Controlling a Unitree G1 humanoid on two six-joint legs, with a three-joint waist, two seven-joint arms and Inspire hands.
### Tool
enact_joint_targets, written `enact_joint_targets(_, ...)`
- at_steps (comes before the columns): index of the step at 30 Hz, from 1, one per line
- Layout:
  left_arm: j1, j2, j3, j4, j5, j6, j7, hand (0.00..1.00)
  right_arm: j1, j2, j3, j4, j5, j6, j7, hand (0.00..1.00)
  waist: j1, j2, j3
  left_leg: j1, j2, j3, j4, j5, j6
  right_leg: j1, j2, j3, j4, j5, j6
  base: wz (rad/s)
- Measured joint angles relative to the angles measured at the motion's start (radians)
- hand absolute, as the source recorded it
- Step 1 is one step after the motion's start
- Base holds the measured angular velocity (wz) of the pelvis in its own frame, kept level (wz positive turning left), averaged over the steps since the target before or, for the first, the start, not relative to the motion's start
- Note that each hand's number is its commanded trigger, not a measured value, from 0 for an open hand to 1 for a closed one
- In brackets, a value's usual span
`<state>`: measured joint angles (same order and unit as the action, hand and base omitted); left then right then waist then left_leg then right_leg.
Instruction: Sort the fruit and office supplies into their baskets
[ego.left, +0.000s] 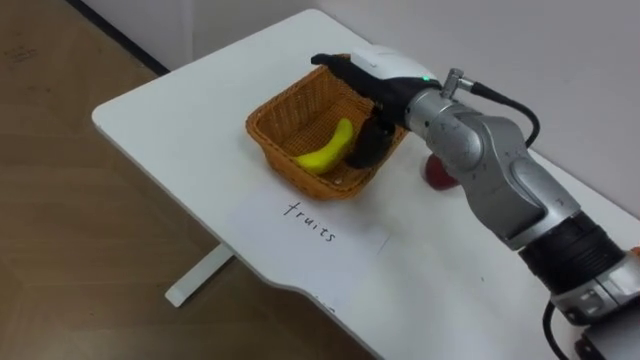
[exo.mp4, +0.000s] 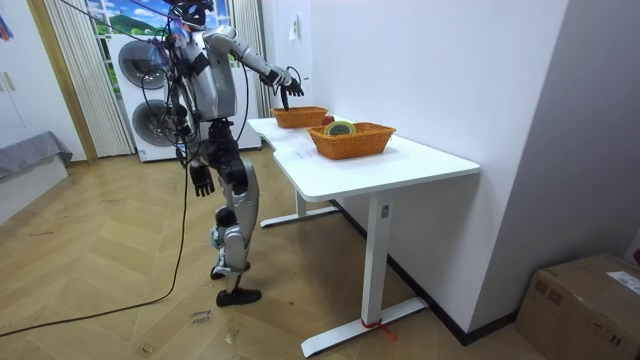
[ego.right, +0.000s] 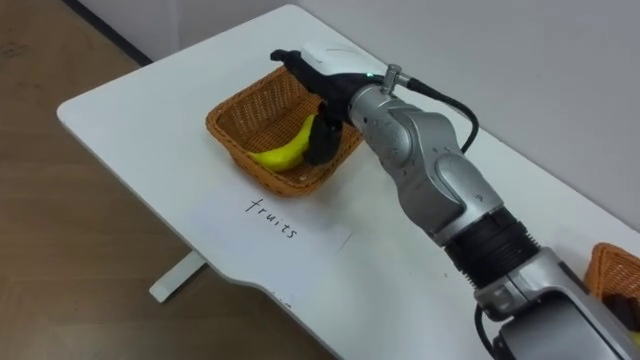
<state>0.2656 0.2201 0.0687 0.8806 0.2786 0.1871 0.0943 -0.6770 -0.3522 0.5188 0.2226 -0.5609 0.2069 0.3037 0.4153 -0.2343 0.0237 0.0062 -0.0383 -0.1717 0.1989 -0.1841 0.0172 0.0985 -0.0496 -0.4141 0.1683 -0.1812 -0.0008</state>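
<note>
A woven basket (ego.left: 275, 120) stands on the white table (ego.left: 180, 130) behind a paper label reading "fruits" (ego.left: 310, 222). A yellow banana (ego.left: 328, 150) lies inside it. My right hand (ego.left: 375, 68) hovers over the basket's far right side, open, its dark fingers (ego.left: 368, 140) drooping down beside the banana and holding nothing. A red round fruit (ego.left: 437, 172) sits on the table just right of the basket, partly hidden by my forearm. In the room view my left hand (exo.mp4: 203, 180) hangs open at my side.
A second woven basket (exo.mp4: 352, 142) holding a few items stands nearer the room view's right; its corner (ego.right: 612, 268) shows at the right edge. I stand at the table's long front side. The table's left edge (ego.left: 150, 150) drops to a wooden floor.
</note>
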Motion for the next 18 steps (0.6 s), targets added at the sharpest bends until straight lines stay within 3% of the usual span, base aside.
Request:
enact_joint_targets(7, 0.001, 0.001, 0.007, 0.000, 0.000, -0.006, 0.000, 0.00, 0.002, 0.000, -0.001, 0.000, 0.000, -0.019, 0.000, 0.00, 0.000, 0.011, 0.0082, 0.001, 0.000, 0.000, 0.000, 0.000, 0.000, 0.002, 0.000, 0.001, 0.000, 0.000, 0.000, 0.00)
enact_joint_targets(13, 0.000, -0.003, 0.007, 0.003, 0.001, -0.006, -0.014, 0.00, 0.011, -0.001, -0.042, 0.000, 0.031, -0.030, -0.010, 0.00, -0.003, 0.012, 0.0080, 0.000, -0.001, -0.002, 0.001, 0.000, 0.000, 0.002, -0.001, -0.001, 0.000, 0.000, 0.000, 0.00)
enact_joint_targets(18, 0.002, -0.005, 0.005, 0.025, -0.003, -0.007, -0.008, 0.00, 0.012, -0.002, -0.070, -0.003, 0.064, -0.046, -0.044, 0.00, -0.039, 0.015, 0.0066, 0.002, -0.004, 0.001, 0.003, 0.000, 0.001, 0.006, -0.003, -0.002, -0.001, 0.000, 0.000, 0.01)
